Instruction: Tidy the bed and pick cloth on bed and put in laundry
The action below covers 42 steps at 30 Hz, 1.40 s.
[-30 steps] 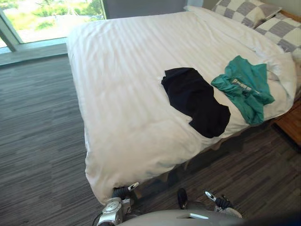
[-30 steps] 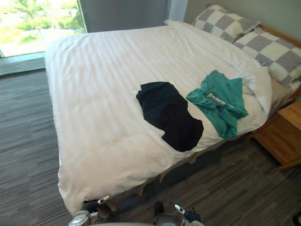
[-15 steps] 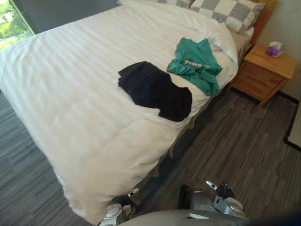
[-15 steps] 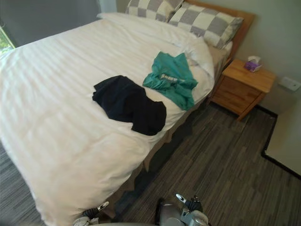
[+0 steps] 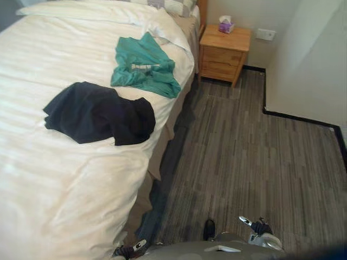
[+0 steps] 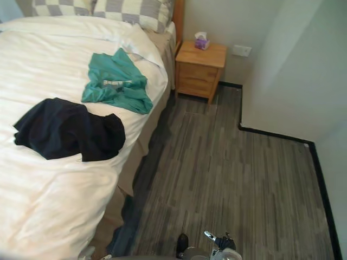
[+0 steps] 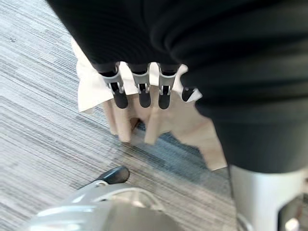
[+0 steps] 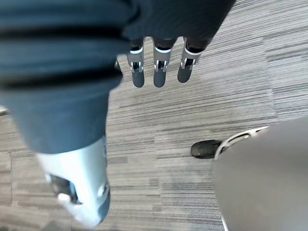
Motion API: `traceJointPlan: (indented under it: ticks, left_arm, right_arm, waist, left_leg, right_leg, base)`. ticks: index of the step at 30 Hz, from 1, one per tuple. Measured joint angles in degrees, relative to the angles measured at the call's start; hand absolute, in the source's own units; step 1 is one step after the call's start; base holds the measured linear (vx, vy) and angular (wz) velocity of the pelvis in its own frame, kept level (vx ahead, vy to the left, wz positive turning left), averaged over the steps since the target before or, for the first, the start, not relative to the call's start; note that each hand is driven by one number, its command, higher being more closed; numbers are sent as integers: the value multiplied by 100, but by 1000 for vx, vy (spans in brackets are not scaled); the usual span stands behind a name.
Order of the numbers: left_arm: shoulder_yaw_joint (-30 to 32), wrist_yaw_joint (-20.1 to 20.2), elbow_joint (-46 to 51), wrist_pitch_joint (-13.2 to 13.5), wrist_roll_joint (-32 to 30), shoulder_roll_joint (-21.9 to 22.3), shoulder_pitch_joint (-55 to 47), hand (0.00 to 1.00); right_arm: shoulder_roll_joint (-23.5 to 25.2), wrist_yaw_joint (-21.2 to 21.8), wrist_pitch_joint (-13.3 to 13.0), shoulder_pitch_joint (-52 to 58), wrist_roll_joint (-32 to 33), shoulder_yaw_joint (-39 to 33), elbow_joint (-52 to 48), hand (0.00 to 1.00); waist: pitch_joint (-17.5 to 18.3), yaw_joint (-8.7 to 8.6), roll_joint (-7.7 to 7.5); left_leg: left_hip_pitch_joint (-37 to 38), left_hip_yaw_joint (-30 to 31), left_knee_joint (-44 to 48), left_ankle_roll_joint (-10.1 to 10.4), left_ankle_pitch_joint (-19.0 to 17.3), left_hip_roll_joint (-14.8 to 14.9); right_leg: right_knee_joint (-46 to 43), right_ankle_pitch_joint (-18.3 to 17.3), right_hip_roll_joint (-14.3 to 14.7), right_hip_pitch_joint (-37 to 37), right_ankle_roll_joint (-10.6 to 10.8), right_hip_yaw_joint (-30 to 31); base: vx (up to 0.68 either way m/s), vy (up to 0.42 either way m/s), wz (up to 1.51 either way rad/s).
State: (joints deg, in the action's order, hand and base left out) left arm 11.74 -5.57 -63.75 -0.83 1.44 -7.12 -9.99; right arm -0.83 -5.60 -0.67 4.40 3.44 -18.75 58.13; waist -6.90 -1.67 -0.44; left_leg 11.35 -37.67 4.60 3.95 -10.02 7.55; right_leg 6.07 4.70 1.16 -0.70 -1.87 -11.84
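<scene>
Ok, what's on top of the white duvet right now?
On the white duvet lie a crumpled black garment near the bed's edge and a teal shirt just beyond it, toward the checkered pillows. Whatever is beneath either garment is covered.

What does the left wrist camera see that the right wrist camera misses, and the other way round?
Left wrist view: the left hand, fingers straight and holding nothing, hanging in front of a drooping corner of the white bed cover, with the beige bed skirt beneath it. Right wrist view: the right hand, fingers relaxed and empty. Both: the grey striped floor below the hand.
</scene>
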Motion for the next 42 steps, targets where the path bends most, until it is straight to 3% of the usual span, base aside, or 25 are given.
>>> traceJointPlan:
  ticks: [5, 7, 8, 10, 11, 12, 13, 14, 15, 18, 19, 25, 32, 35, 37, 38, 39, 40, 42]
  left_arm:
    - [19, 13, 4, 7, -20, -26, -11, 0]
    - [150, 9, -1, 1, 14, 82, -135, 0]
    - [218, 1, -2, -2, 32, 128, -156, 0]
    - [395, -53, -3, -6, 65, 119, -202, 0]
    - [434, -72, -1, -6, 184, 138, -224, 0]
    - [444, -78, 5, -2, 259, 229, -217, 0]
    - [445, -81, 2, 0, 285, 320, -235, 0]
    - [449, -93, -14, 0, 389, 464, -271, 0]
    - [420, -102, -16, 0, 426, 513, -305, 0]
    - [511, -138, -46, -1, 477, 494, -354, 0]
    - [172, 56, -223, 227, 355, 328, 168, 0]
    - [175, 54, -222, 227, 352, 328, 169, 0]
    - [183, 4, -48, 223, 182, 368, 165, 0]
    - [192, -119, 10, 222, 122, 401, 202, 0]
    - [245, -131, 158, 214, 122, 354, 180, 0]
    - [288, -131, 301, 222, 122, 335, 196, 0]
    - [323, -132, 361, 223, 122, 352, 202, 0]
    - [488, -132, 419, 228, 105, 417, 214, 0]
    - [655, -170, 416, 228, 75, 481, 217, 0]
  right_arm:
    - [34, -26, 19, -1, -7, -40, -4, 0]
    - [22, -42, 22, 0, 29, -72, -48, 0]
    - [-2, -64, 20, 0, 39, -71, -104, 0]
    - [24, -122, 19, -16, 71, -72, -126, 0]
    - [23, -147, 12, 13, 99, -58, -87, 0]
    - [5, -155, 20, 11, 107, -16, -38, 0]
    - [-56, -164, 19, -6, 111, -11, -4, 0]
    - [-159, -193, 19, 3, 208, -60, 25, 0]
    - [-218, -213, 21, 3, 208, -99, 22, 0]
    - [-138, -247, 20, 30, 208, -145, 26, 0]
    - [19, -241, 14, -65, 423, -156, 293, 0]
    - [21, -242, 14, -65, 425, -174, 290, 0]
    - [15, -250, 18, -60, 427, -341, 286, 0]
    - [-5, -250, 17, -62, 422, -333, 286, 0]
    - [29, -249, 18, -65, 422, -217, 303, 0]
    - [16, -247, 15, -67, 416, -91, 285, 0]
    - [-10, -248, 16, -66, 414, -63, 272, 0]
    - [-19, -257, 20, -55, 406, -13, 233, 0]
    - [-68, -264, 22, -24, 333, 9, 209, 0]
  waist:
    - [-40, -32, -33]
    - [-37, -18, 162]
    - [-55, -35, 237]
    - [-114, -34, 218]
    - [-82, -67, 91]
    - [-84, -12, 50]
    - [-108, 39, 77]
    - [-104, 96, 262]
    - [-121, 106, 379]
    - [-150, 120, 335]
    - [-2, 130, 244]
    - [-1, 131, 245]
    - [-10, 204, 273]
    - [-25, 226, 299]
    - [-71, 267, 200]
    - [-146, 263, 53]
    - [-183, 268, 57]
    - [-244, 279, 88]
    - [-268, 371, 119]
  left_leg:
    - [108, -313, 71, 83, -279, 60]
    - [127, -801, 147, 152, -369, 218]
    - [151, -997, 196, 197, -364, 272]
    - [119, -1019, 658, 186, -329, 247]
    - [-134, -358, 1173, -6, -231, 255]
    - [-505, 730, 1473, -137, -280, 100]
    - [-582, 1321, 1337, -54, -337, -64]
    - [-622, 2128, 987, -33, -352, -271]
    - [-610, 2331, 607, -65, -308, -271]
    - [-421, 2178, 212, -67, -273, -141]
    - [41, 2159, 10, -7, -320, -81]
    - [29, 2208, -9, -8, -319, -82]
    - [-70, 2405, -90, -23, -302, 0]
    - [-63, 2375, -114, 109, -314, 125]
    - [-452, 2217, 812, 276, -413, 243]
    - [-782, 2176, 1789, 288, -415, 358]
    - [-975, 2151, 2367, 330, -386, 459]
    - [-1421, 2154, 3534, 440, -112, 701]
    - [-1814, 2106, 4234, 384, -172, 844]
  right_leg:
    - [5, -15, 47, 46, 90, 109]
    - [-102, -61, 131, 96, 95, 166]
    - [-467, -259, 143, 206, 99, 166]
    - [-701, -389, 38, 267, 49, 298]
    - [-692, -337, 30, 318, 60, 583]
    - [-680, -288, -81, 373, 20, 800]
    - [-624, -268, -82, 417, 25, 935]
    - [-392, -128, -25, 412, 80, 1101]
    - [-181, 23, 51, 339, 111, 1158]
    - [-27, 136, 170, 141, 134, 1246]
    - [-12, -56, 232, -113, 142, 1139]
    - [-12, -101, 221, -112, 88, 1083]
    - [-13, -262, 154, -110, 74, 424]
    - [-18, -412, 197, -115, 53, 43]
    - [-19, -495, 145, -157, -8, -126]
    - [-23, -557, 103, -294, -38, -80]
    - [-33, -583, 109, -371, -39, -17]
    - [-69, -597, 133, -519, -70, 113]
    - [-221, -675, 67, -612, -147, 351]
  base:
    - [-213, 13, -34]
    - [-119, -4, -98]
    - [110, 19, -102]
    - [106, -6, -84]
    - [26, -110, -70]
    - [29, -102, -86]
    - [12, -53, -97]
    - [8, 35, -86]
    - [-2, 40, -67]
    - [-16, 68, -25]
    - [0, 0, 0]
    - [0, 0, 5]
    - [39, 3, 22]
    - [121, -18, 2]
    - [150, -33, -18]
    - [137, -87, -16]
    - [189, -122, -27]
    - [303, -73, -54]
    - [307, -15, -67]
